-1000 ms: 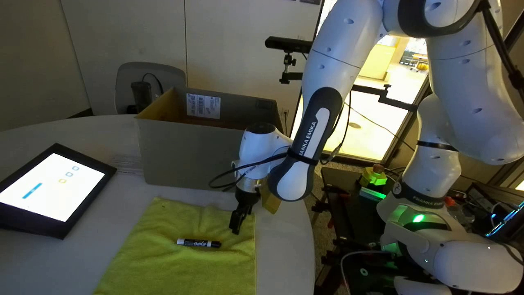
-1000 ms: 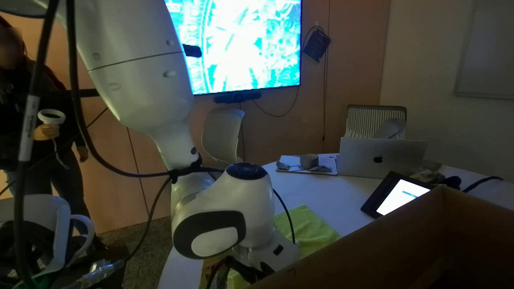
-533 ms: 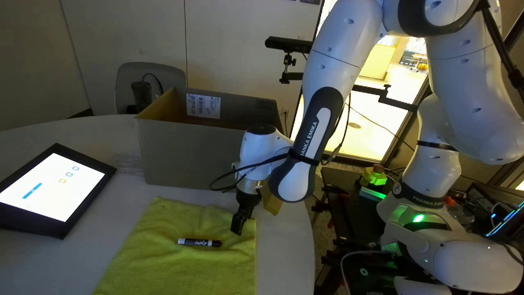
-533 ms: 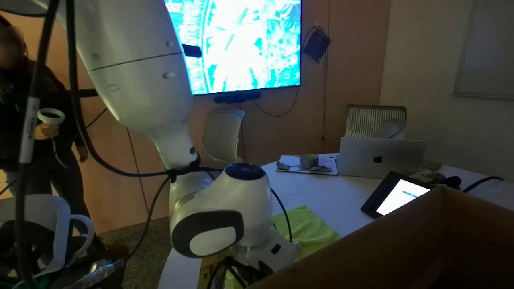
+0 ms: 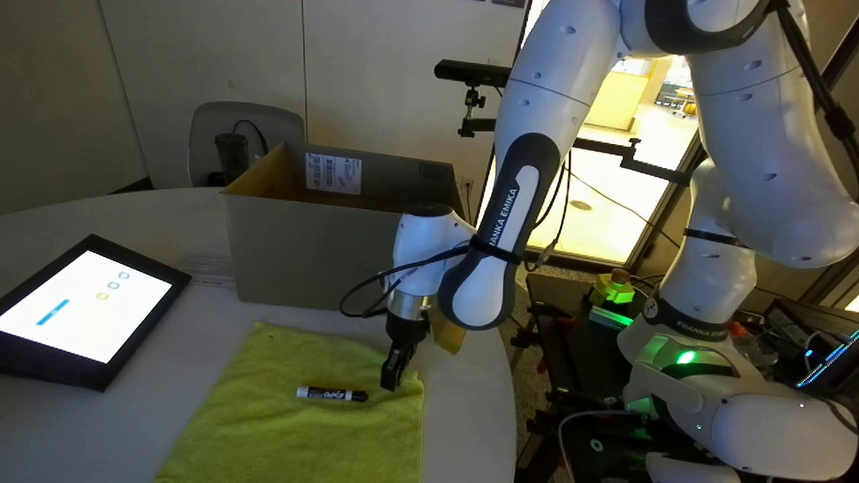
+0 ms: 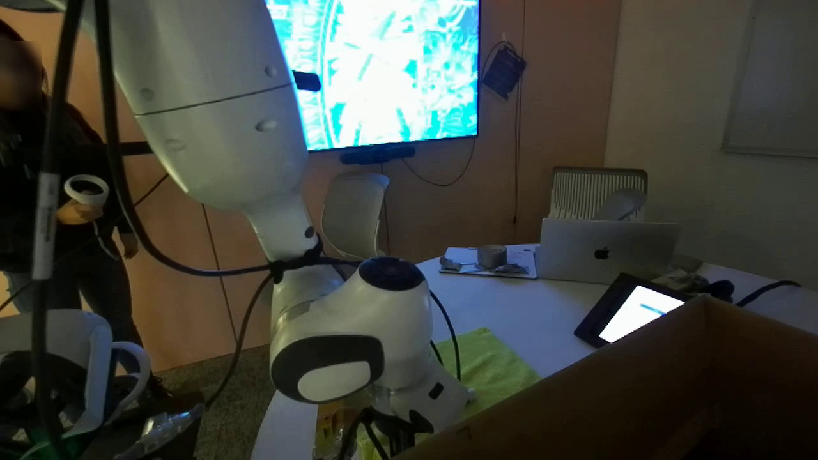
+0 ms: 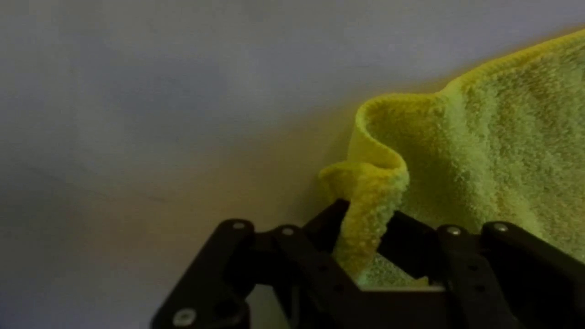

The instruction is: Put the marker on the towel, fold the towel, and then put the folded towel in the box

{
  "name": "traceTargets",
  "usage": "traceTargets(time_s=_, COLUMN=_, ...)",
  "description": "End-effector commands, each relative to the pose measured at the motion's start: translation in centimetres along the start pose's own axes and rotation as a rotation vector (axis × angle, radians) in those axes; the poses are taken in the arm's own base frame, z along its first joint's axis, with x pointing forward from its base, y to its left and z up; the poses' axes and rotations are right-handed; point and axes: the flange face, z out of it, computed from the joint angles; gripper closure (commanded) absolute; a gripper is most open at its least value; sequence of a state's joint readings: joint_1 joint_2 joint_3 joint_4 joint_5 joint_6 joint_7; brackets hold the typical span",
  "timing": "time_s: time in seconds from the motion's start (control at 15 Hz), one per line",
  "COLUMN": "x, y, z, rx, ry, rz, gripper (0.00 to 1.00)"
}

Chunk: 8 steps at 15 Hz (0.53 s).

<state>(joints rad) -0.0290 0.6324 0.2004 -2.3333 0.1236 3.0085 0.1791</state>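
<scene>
dimly seen, the black pincer looks nearly closed on a corner of the fuzzy yellow towel; the slim black-and-white marker has shifted: folding probably begins.

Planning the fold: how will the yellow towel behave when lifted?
The towel is probably floppy: its edge buckles where the tool pinches it. Its fuzzy pile may resist slipping. The cylindrical marker on top may roll if the towel tilts.
</scene>
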Motion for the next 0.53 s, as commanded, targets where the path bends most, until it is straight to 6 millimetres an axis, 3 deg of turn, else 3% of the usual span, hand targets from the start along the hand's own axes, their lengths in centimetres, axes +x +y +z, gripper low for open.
traceTargets(time_s=0.0, x=0.11, y=-0.64, z=0.52, rx=0.139, ry=-0.041, rz=-0.065, gripper=0.94)
traceTargets(time_s=0.2, x=0.30, y=-1.16, z=0.69, rx=0.265, ry=-0.061, rz=-0.135, gripper=0.88)
traceTargets(time_s=0.47, x=0.54, y=-0.71, z=0.09, rx=0.336, ry=-0.058, rz=-0.199, gripper=0.90)
